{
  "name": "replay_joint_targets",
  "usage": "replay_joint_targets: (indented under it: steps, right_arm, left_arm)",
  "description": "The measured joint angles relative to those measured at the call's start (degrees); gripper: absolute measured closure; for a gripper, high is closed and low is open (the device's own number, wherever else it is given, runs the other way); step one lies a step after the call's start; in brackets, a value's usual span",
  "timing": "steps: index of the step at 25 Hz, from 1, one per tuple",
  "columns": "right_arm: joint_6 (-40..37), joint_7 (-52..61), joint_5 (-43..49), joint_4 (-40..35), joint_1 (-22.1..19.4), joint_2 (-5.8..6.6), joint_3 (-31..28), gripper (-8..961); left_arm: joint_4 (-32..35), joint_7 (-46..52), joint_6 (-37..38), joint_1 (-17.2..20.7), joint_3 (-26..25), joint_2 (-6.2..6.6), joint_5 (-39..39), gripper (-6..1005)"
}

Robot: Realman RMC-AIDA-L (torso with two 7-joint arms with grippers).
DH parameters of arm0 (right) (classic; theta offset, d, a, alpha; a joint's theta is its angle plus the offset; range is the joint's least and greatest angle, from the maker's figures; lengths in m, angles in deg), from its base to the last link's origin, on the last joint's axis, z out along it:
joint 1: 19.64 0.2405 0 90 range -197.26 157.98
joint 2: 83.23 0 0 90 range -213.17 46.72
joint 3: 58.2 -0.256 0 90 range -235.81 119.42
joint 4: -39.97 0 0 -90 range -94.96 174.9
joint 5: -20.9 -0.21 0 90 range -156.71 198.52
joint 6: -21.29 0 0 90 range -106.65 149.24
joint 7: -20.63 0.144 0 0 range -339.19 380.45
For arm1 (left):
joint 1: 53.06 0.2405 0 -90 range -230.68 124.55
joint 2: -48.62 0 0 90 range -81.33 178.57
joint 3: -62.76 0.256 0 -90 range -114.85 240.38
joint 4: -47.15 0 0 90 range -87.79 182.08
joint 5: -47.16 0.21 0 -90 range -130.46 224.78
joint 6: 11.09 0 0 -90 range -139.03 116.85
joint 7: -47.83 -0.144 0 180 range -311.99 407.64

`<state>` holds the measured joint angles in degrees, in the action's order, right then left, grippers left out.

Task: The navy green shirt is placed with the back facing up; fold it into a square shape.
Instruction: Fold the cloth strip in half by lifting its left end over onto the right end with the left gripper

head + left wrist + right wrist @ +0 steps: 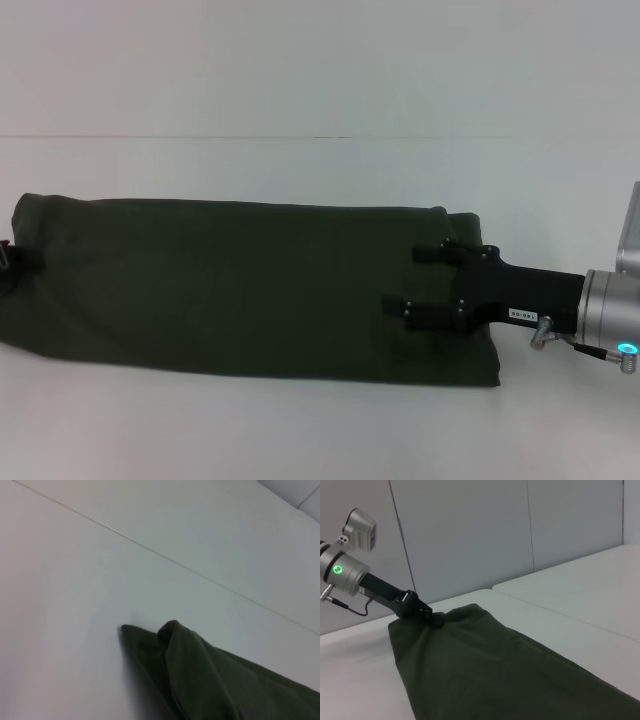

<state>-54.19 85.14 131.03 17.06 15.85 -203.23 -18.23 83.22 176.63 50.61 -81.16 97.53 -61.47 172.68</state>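
A navy green shirt (250, 285), folded into a long band, is lying across the white counter (300, 430). The right claw (428, 285) is resting open over its right end, gripping nothing. The left claw (432, 616) is meeting the opposite end; its grip is unclear. Lifting the left end evenly should be keeping edges aligned.

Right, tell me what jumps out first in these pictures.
The navy green shirt dominates: already folded into a long band, it lies across the white table from side to side. The right claw sits over the band's right end, fingers spread wide. At the far left end, the left claw meets the cloth at the bunched corner.
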Motion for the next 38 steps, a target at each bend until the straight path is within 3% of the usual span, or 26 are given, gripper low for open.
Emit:
replay_joint_targets:
  steps: [7, 10, 14, 18, 19, 20, 22, 23, 25, 27, 32, 38]
  right_arm:
    - [0.2, 0.0, 0.0, 0.06, -0.1, -0.04, 0.02, 7]
    - [0.68, -0.01, -0.2, 0.07, -0.5, -0.05, -0.01, 7]
    - [0.87, -0.01, -1.12, 0.13, -1.28, -0.05, -0.01, 6]
    - [0.56, -0.01, -2.82, 0.02, -2.99, 0.09, 0.01, 6]
    - [0.56, -0.01, -2.82, 0.02, -2.99, 0.09, 0.01, 6]
    - [0.52, 0.0, -3.08, -0.05, -3.33, 0.1, 0.02, 6]
    - [0.46, 0.0, -3.43, -0.25, -4.05, 0.12, 0.02, 6]
    - [0.43, 0.0, -3.57, -0.31, -4.35, 0.13, 0.02, 6]
    - [0.36, 0.0, -3.68, -0.35, -4.91, 0.14, -0.07, 6]
    - [0.34, 0.0, -3.7, -0.44, -5.4, 0.19, -0.35, 6]
    - [0.23, 0.0, -3.71, -0.68, -6.57, 0.37, -1.22, 6]
    - [0.17, -0.01, -3.7, -0.73, -7.34, 0.47, -2.13, 6]
  left_arm:
    - [6.04, 6.93, 8.59, -0.71, -0.01, -0.04, -0.45, 883]
    - [9.16, 9.92, 15.07, -1.5, -0.04, -0.85, -4.1, 882]
    - [8.18, 11.46, 20.88, -3.51, -0.11, -2.06, -10.01, 882]
    - [4.42, 12.49, 21.98, -5.4, -0.13, -5.1, -15.03, 882]
    - [4.42, 12.49, 21.98, -5.4, -0.13, -5.1, -15.03, 882]
    - [3.45, 12.47, 21.47, -5.69, -0.14, -5.89, -15.61, 882]
    - [-1.29, 10.97, 18.25, -6.79, 0.02, -9.28, -16.86, 882]
    - [-1.29, 10.97, 18.25, -6.79, 0.02, -9.28, -16.86, 882]
    - [-5.41, 7.47, 14.16, -7.5, -0.02, -12.77, -18.05, 882]
    - [-7.9, 4.9, 12.12, -7.83, -0.04, -13.79, -19.78, 882]
    - [-18.84, -4.2, 7.79, -9.22, -0.04, -14.25, -28.49, 886]
    - [-22.69, -8.17, 7.81, -10.8, 0.33, -14.42, -31.96, 887]
